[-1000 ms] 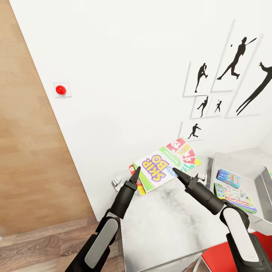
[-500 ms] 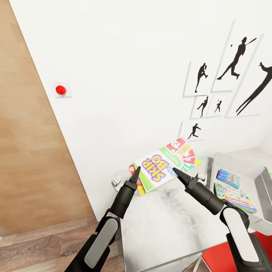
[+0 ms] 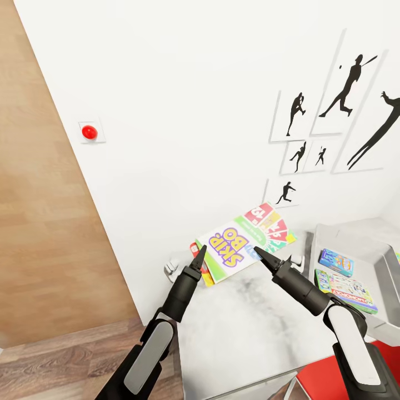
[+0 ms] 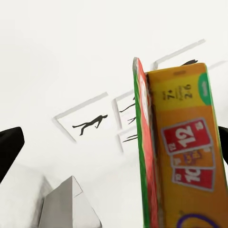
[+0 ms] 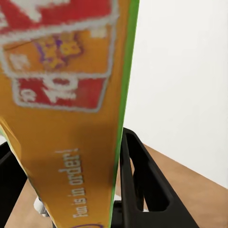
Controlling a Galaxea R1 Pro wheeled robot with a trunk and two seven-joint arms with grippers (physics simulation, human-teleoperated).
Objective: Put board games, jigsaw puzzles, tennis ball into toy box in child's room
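Note:
A yellow-green-red board game (image 3: 244, 240) lettered SKIP-BO hangs tilted above the table (image 3: 244, 328), close to the white wall. My right gripper (image 3: 260, 253) is shut on its near edge; in the right wrist view the box (image 5: 66, 118) sits between the black fingers (image 5: 142, 183). My left gripper (image 3: 199, 251) is at the box's lower left corner, and its fingers (image 4: 9, 147) stand wide apart with the box (image 4: 183, 156) near one of them. The toy box (image 3: 389, 275) stands at the right, with a blue board game (image 3: 335, 261) and a white-green Monopoly game (image 3: 345, 289) lying in it.
Black baseball-player prints (image 3: 339, 105) hang on the wall behind the table. A red round button (image 3: 89, 132) sits on the wall at the left, beside a wood-plank surface (image 3: 44, 233). A red chair (image 3: 328, 383) shows at the table's near right.

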